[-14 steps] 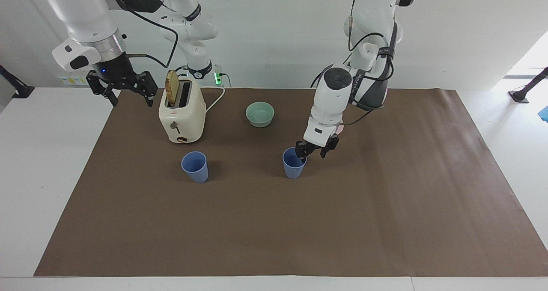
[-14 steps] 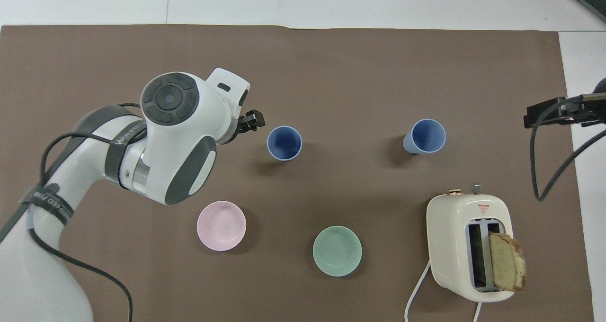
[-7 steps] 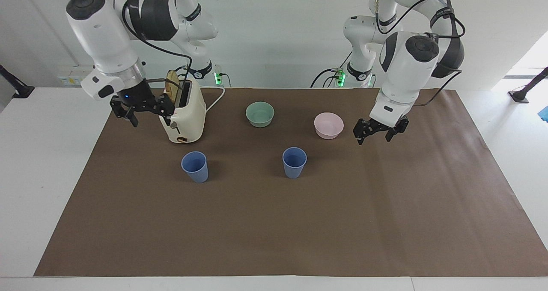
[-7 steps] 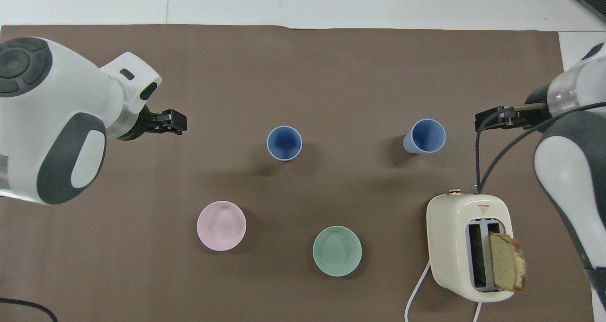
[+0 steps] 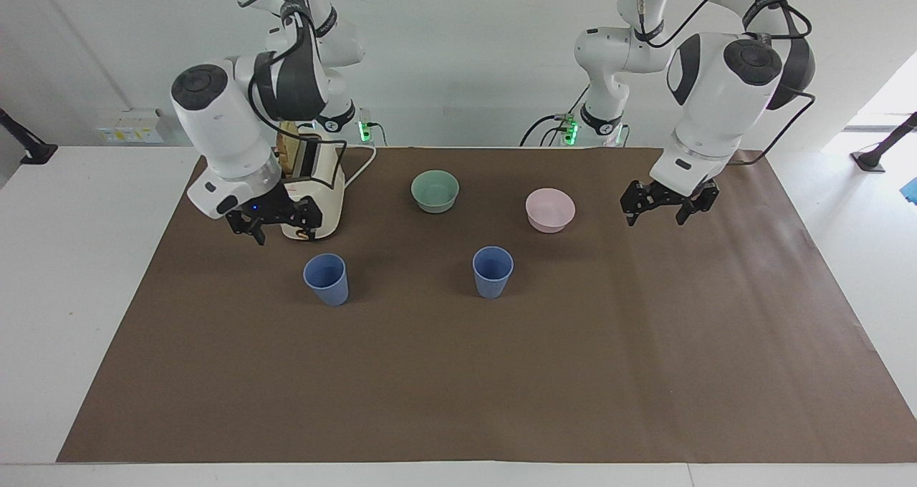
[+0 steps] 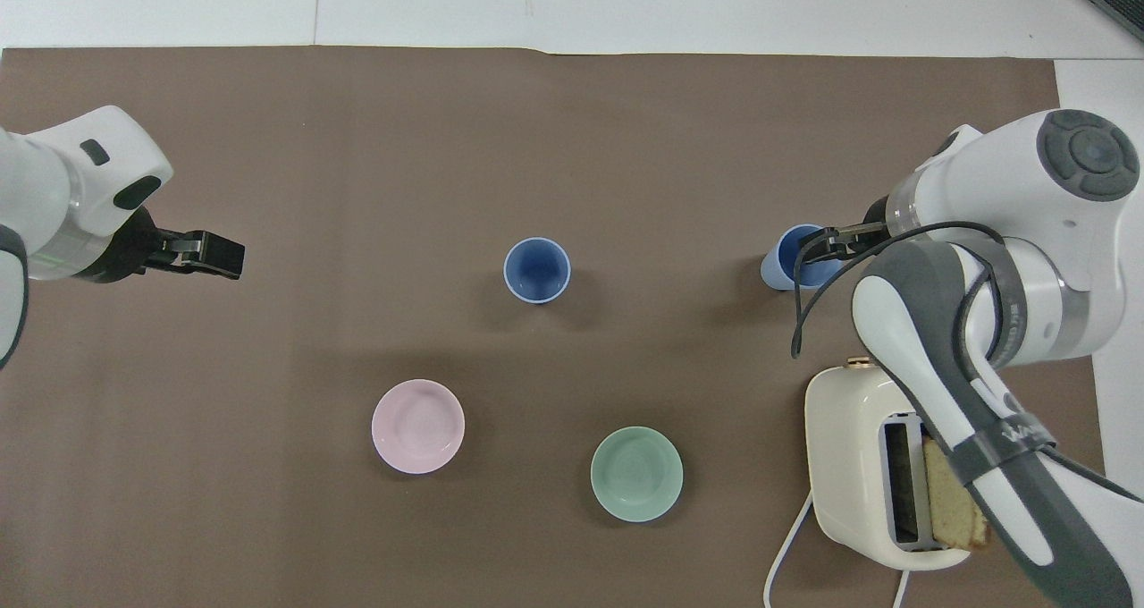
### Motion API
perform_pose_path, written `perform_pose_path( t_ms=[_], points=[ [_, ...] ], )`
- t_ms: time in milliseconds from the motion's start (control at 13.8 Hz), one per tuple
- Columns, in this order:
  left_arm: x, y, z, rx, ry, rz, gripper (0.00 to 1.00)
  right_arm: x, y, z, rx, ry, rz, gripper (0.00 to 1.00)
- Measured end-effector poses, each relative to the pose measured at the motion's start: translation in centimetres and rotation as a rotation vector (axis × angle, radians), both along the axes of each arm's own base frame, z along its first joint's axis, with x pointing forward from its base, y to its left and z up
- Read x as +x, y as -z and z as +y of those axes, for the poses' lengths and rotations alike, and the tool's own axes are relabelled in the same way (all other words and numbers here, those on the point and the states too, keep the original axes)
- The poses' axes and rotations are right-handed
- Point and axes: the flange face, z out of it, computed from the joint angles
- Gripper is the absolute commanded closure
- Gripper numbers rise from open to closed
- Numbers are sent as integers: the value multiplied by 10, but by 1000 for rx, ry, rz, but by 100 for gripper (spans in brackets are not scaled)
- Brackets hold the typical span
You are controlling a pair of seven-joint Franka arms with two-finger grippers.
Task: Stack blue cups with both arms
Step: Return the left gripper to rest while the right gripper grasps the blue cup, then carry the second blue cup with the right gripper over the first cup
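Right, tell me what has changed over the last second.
The left gripper, open, pulled away from the middle blue cup toward its end of the table. The right gripper, open, came down in front of the toaster, near the other cup. Nothing grasped; cups and bowls unmoved.

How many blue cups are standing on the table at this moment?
2. One blue cup stands mid-table, farther from the robots than the pink bowl. The other blue cup stands toward the right arm's end, farther from the robots than the toaster. Neither is held; none seems hidden.
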Motion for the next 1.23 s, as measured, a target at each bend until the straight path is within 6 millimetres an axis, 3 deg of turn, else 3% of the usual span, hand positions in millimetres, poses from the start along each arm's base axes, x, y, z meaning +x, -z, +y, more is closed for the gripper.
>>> perform_pose_path(
  t_ms=[290,579,652,724,869,941,1231],
  points=[
    [-19,-29,13,2,31,-5,0,0,25,-11,-4,18,22,0],
    [-34,-58,38,3,55,-24,0,2,43,-13,-5,23,11,0],
    [-36,-68,38,2,57,-29,0,3,48,-13,-5,18,11,10],
    [-40,-81,36,2,61,-31,0,4,52,-12,-6,0,5,42],
    [-45,-105,31,-12,66,-44,0,6,56,-13,-6,-26,0,93],
    [-47,-114,30,-24,66,-50,0,6,56,-13,-6,-30,0,100],
    [-53,-136,32,-39,62,-60,0,6,56,-12,-6,-33,-3,100]
  ],
)
